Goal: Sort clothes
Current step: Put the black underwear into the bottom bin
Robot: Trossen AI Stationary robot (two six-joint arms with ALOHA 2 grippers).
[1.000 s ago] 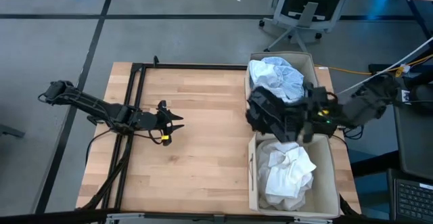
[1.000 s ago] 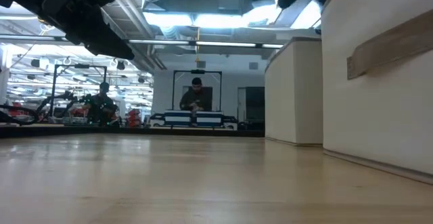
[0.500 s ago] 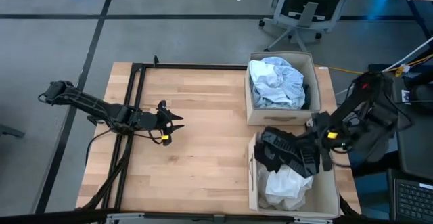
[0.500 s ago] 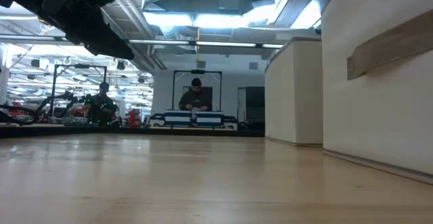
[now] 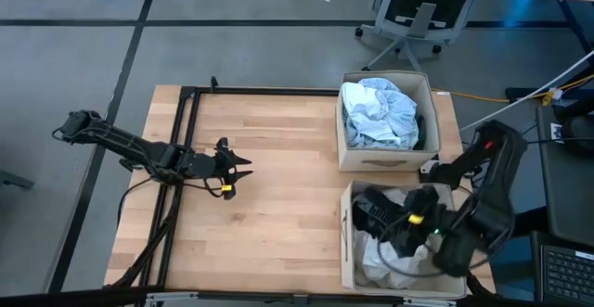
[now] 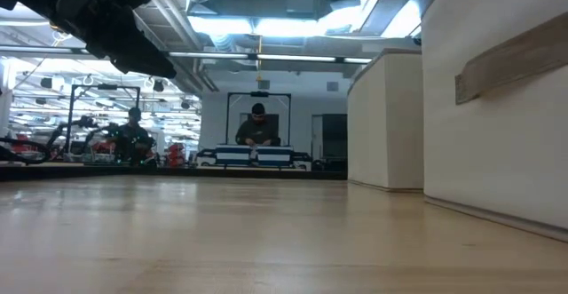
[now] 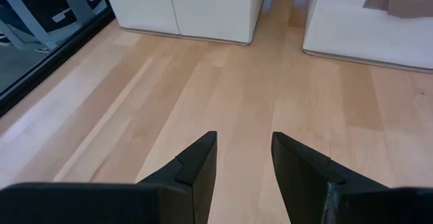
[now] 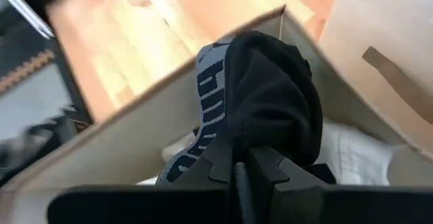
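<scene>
- Wooden desk (image 5: 278, 177): our left pincer (image 5: 243, 168) waits with its fingers apart, gripping nothing.
- Our right pincer (image 8: 242, 166) clenches the black garment (image 8: 270, 95) over the near box (image 5: 345, 251), seemingly above white clothes (image 5: 376, 256).

dark lettering runs along the grey waistband (image 8: 206, 99) of the black fabric garment (image 8: 270, 102), seen in the right wrist view. the letters are partly folded and cannot be read. no other text is legible.

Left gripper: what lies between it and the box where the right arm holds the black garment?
Only bare wooden tabletop lies between the left gripper and the near box, as the high view shows. The right gripper is clamped on the black garment.
</scene>
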